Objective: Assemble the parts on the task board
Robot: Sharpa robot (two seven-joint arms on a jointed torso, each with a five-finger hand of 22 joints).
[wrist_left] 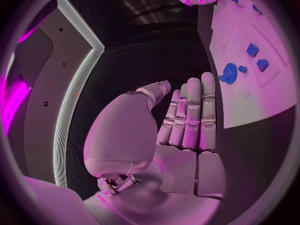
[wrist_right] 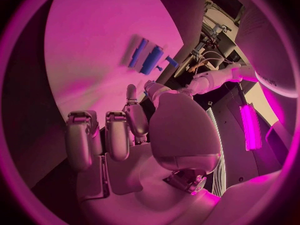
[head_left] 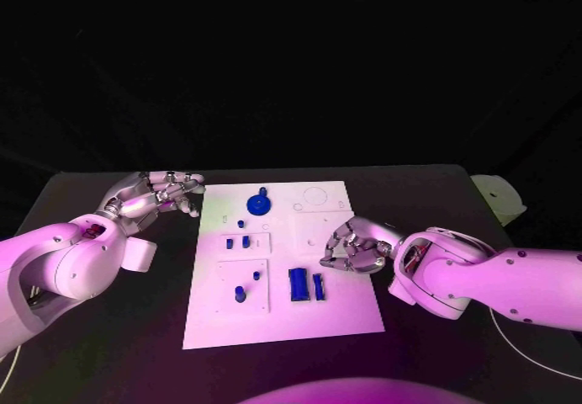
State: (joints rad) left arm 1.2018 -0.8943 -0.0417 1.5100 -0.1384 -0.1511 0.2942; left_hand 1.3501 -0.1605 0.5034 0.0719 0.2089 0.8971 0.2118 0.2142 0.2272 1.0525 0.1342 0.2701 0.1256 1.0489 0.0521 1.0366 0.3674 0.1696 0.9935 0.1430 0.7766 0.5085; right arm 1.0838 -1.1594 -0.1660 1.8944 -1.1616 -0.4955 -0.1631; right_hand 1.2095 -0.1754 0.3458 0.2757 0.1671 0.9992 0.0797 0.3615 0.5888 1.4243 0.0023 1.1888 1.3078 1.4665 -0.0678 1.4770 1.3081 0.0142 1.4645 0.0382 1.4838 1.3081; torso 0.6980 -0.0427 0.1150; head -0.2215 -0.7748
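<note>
On the black table [head_left: 121,337] the white task board [head_left: 285,320] lies between the 2 hands, its long axis running from 12 to 6 o'clock in the head view. The right hand [head_left: 354,247] hovers over the board's right edge, fingers curled inward; in the right wrist view they bend over the palm with nothing visible between them, so it reads as closed on nothing. The pieces nearest it are the 2 blue bars: the larger blue block [head_left: 297,284] and the slimmer blue bar [head_left: 319,287] beside it, both standing with their long axes along the board's length. From the right hand they lie at about 7 o'clock, near but apart from the fingers. The left hand [head_left: 156,195] sits off the board's upper left corner, at about 10 o'clock from the board's middle, with fingers straight and held side by side in the left wrist view, holding nothing. The blue gear [head_left: 258,204] lies near the board's top edge, at about 3 o'clock from the left hand, and is its closest piece. The 2 small blue pegs [head_left: 238,242] and the small blue piece [head_left: 240,294] lower down sit on the board's left half. Judging by nearness, the right hand is better placed for the bars; it would have to travel toward 7 o'clock and align its grasp across their short width.
</note>
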